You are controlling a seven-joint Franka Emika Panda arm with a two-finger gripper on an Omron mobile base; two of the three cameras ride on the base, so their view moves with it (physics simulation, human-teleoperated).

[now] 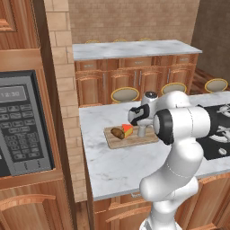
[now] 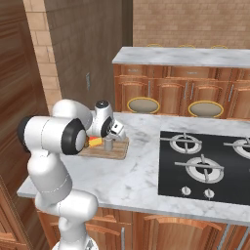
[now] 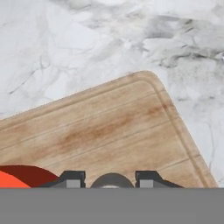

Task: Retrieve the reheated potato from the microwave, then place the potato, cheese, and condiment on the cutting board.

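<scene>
The cutting board (image 1: 134,140) lies on the marble island counter. On its left part sit the brown potato (image 1: 117,133) and, beside it, the orange-yellow cheese (image 1: 128,129). The pale condiment shaker (image 1: 142,131) stands upright on the board's right part. My gripper (image 1: 143,123) comes down over the shaker and is open around the condiment. In the hand view the shaker's round grey cap (image 3: 111,181) sits between my fingertips (image 3: 72,178), above the board (image 3: 113,127), with the cheese (image 3: 17,177) at the lower left. The microwave (image 1: 22,126), door shut, is set into the wall at left.
A black gas hob (image 2: 205,166) fills the counter's right side. Round stools (image 1: 125,94) stand along the island's far edge, and a second counter (image 1: 134,48) runs behind them. A brick pillar (image 1: 60,67) rises between microwave and island. Bare marble (image 1: 121,166) lies in front of the board.
</scene>
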